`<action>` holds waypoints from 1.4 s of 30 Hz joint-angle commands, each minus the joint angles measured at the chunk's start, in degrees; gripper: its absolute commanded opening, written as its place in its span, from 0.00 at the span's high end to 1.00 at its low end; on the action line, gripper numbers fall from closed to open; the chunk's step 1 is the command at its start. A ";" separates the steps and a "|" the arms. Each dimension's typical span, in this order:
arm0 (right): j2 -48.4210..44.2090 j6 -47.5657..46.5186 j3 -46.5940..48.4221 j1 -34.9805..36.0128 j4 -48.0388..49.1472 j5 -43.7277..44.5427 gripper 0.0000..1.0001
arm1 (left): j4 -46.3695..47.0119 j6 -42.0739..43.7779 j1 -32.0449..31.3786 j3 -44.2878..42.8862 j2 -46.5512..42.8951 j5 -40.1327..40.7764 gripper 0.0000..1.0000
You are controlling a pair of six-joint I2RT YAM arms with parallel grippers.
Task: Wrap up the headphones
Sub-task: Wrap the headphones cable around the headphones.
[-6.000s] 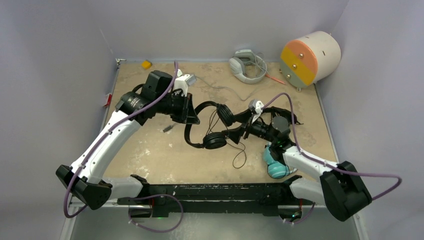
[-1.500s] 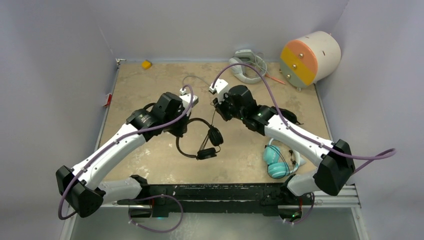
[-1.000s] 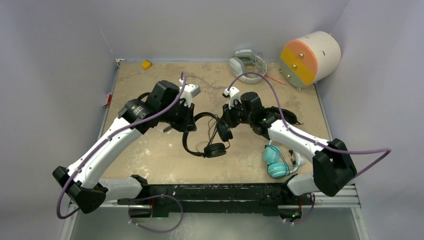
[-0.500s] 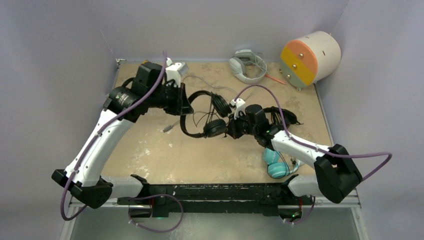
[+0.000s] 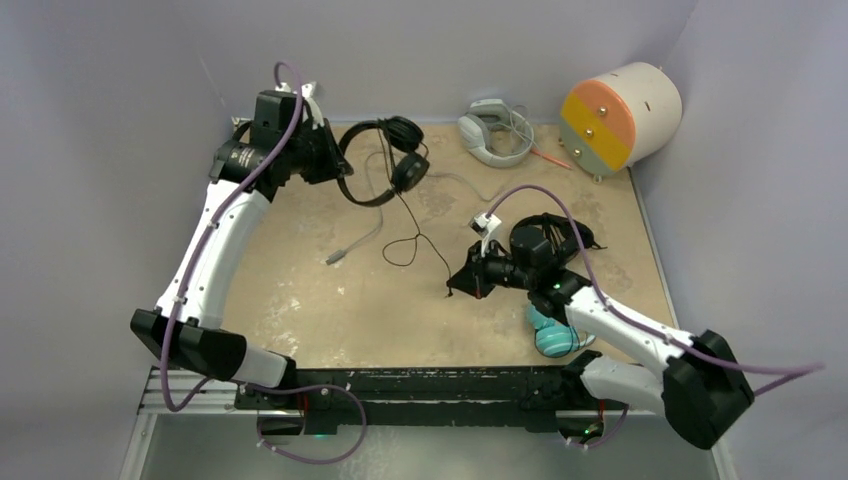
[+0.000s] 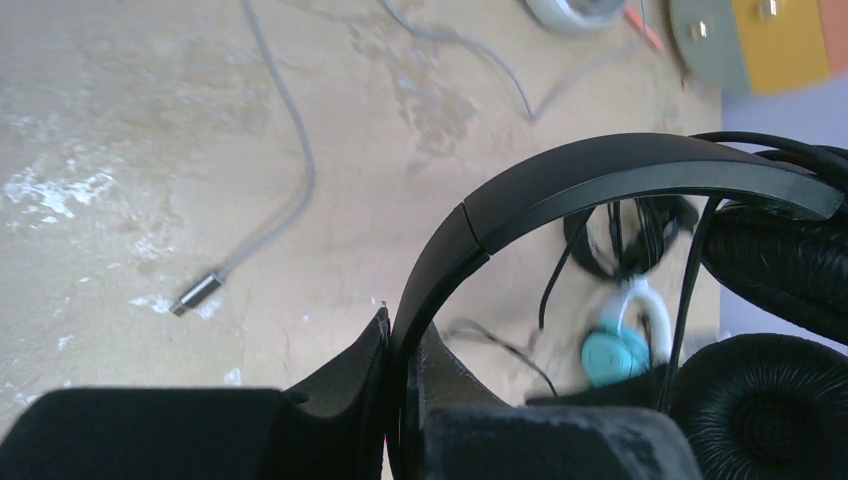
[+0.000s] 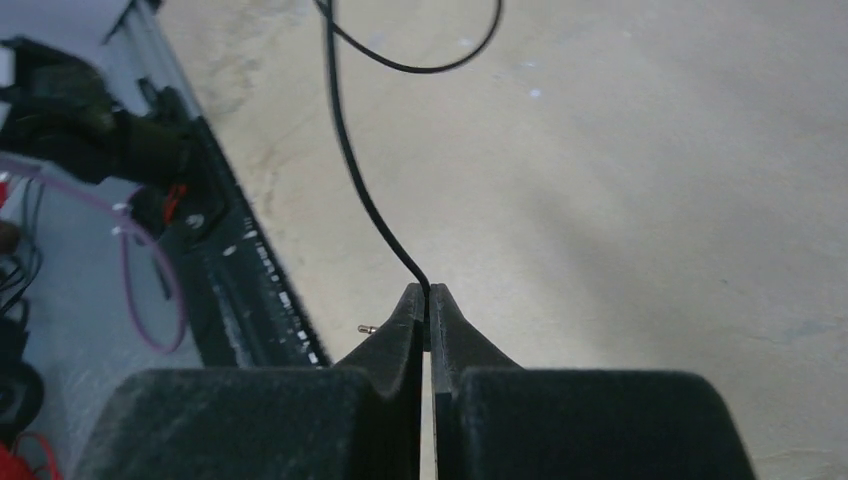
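Observation:
A slim black pair of headphones point(image 5: 378, 160) hangs above the table's far left, and my left gripper point(image 5: 335, 165) is shut on its band point(image 6: 600, 170). In the left wrist view the band runs between my left gripper point(image 6: 403, 340), with an ear cup point(image 6: 770, 420) at the lower right. The thin black cord point(image 5: 405, 235) trails down from the cups and loops over the table. My right gripper point(image 5: 453, 291) is low at mid-table. It is shut on that cord point(image 7: 350, 150), seen in the right wrist view at my right gripper point(image 7: 427, 300), with the plug tip point(image 7: 367, 328) poking out beside the fingers.
Teal headphones point(image 5: 550, 335) lie at the near right under the right arm, and a second black pair point(image 5: 562, 230) lies behind it. A grey-white headset point(image 5: 495, 130) and an orange-and-yellow drum point(image 5: 620, 115) sit at the back. A loose grey cable point(image 5: 350, 245) lies left of centre.
The left arm has lifted the black headphones up and back to the far left. The right gripper has shut on the cord and drawn toward the near edge, stretching the cord out.

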State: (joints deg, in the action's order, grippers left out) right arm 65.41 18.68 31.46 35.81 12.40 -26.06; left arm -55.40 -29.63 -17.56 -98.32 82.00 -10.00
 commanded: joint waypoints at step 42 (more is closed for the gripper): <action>6.96 -21.01 70.37 5.64 -42.21 10.01 1.00 | 26.09 21.47 -6.46 37.55 -8.20 23.90 1.00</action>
State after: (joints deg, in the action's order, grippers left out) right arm 68.27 0.82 97.45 42.30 -30.55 -20.01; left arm -32.32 -15.49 -21.58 -62.78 77.97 22.68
